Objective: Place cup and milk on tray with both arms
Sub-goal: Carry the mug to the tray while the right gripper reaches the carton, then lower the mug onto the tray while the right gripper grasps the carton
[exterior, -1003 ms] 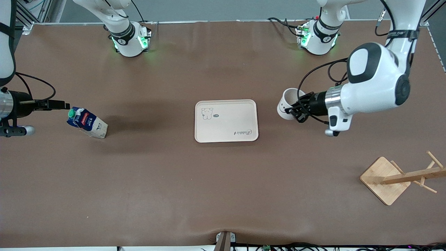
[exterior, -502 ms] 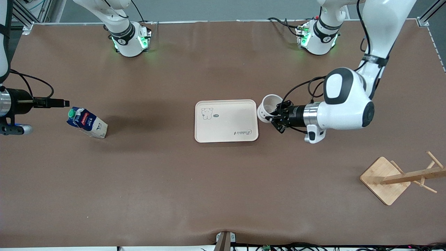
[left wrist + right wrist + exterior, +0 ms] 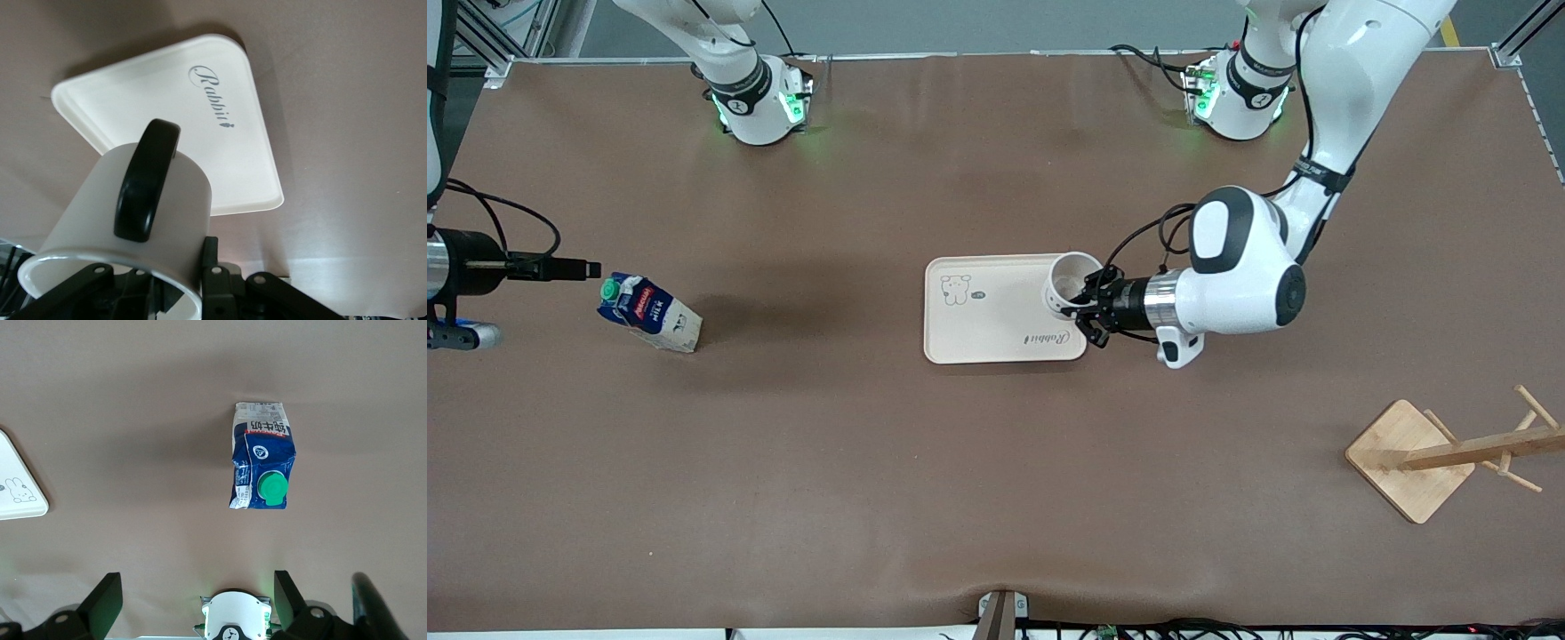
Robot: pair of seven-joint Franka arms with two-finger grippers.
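My left gripper (image 3: 1086, 308) is shut on the rim of the white cup (image 3: 1068, 283) and holds it tilted in the air over the tray's (image 3: 996, 333) end toward the left arm. In the left wrist view the cup (image 3: 87, 227) fills the foreground with its black handle (image 3: 145, 179) facing the camera. One finger (image 3: 209, 257) presses its outer wall, and the cream tray (image 3: 133, 87) lies below. The milk (image 3: 648, 313) stands on the table toward the right arm's end. My right gripper (image 3: 592, 268) hangs open and empty beside the milk's green cap (image 3: 271, 487).
A wooden rack (image 3: 1409, 458) stands nearer the camera at the left arm's end. The two green-lit arm bases (image 3: 758, 105) (image 3: 1234, 100) stand along the table's edge farthest from the camera. Bare brown table surrounds the tray.
My left gripper has carried the cup from over the bare table to over the tray's edge. The right gripper has hardly moved, and the milk has stayed put.
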